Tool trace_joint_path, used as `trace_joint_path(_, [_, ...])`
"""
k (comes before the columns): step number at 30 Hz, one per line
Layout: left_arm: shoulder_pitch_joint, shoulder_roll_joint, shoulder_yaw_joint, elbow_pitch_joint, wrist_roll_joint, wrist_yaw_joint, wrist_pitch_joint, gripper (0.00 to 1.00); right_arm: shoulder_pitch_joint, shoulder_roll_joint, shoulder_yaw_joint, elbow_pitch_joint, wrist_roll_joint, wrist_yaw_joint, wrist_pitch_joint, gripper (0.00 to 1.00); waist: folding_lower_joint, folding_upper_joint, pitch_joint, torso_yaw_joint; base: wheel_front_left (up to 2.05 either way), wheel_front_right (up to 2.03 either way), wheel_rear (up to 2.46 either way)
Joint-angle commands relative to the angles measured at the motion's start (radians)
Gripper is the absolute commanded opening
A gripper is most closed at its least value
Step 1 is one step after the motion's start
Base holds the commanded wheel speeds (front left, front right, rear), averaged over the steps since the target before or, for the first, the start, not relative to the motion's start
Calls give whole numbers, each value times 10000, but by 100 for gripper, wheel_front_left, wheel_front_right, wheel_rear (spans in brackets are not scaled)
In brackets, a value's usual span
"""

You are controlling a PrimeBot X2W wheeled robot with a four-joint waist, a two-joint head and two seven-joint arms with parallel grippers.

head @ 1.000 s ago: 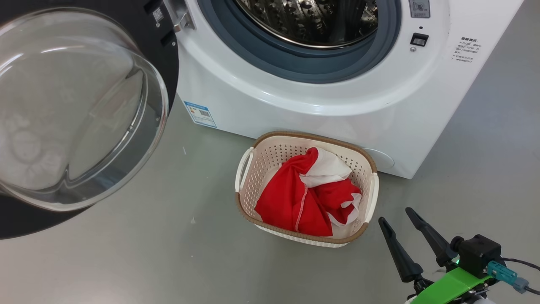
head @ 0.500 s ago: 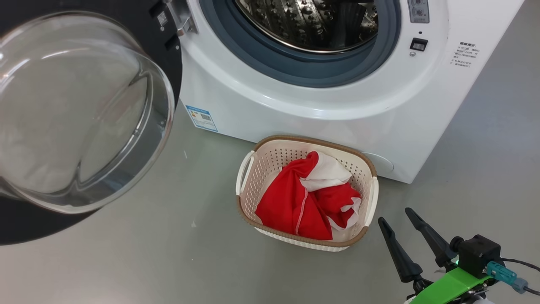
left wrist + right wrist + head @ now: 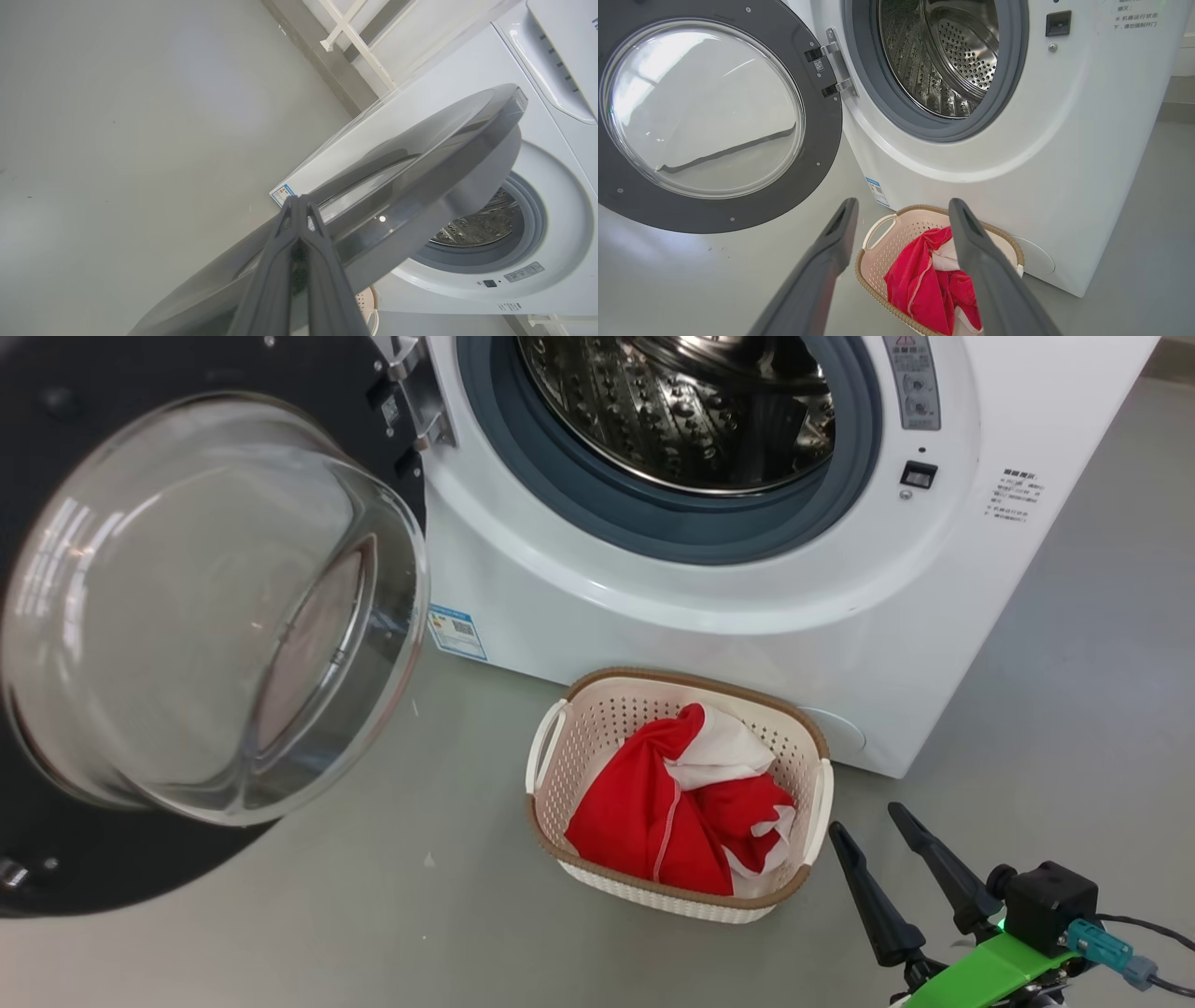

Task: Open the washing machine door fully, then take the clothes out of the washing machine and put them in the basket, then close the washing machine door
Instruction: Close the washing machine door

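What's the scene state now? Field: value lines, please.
door: washing machine door open, swung to the robot's left
drum: looks empty
clothes: red and white, in the basket
basket: on the floor before the washing machine
left gripper: shut, tips near the door's outer face; contact unclear
right gripper: open, empty, right of the basket
left to do: close the door

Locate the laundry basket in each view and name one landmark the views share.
Head view: basket lower centre, before the washing machine.
Left wrist view: basket sliver at bottom edge, under the open door.
Right wrist view: basket bottom centre, between the right gripper's fingers.
Shared landmark: blue label sticker at the machine's base.
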Motion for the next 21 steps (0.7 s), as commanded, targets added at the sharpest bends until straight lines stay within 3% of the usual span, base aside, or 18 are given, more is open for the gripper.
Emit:
trace_joint_path(1, [223,363,-41,-553,-210,-151,305,0,84,-18,146,-191,-119,48,-65,100,0,0,-114,8,0,0,0])
trace_joint_path(21, [1899,345,-922,-3782,-2224,-154,1902,0,294,181,147,-184,-104,48,-65,100,0,0,-623,-373,0,0,0])
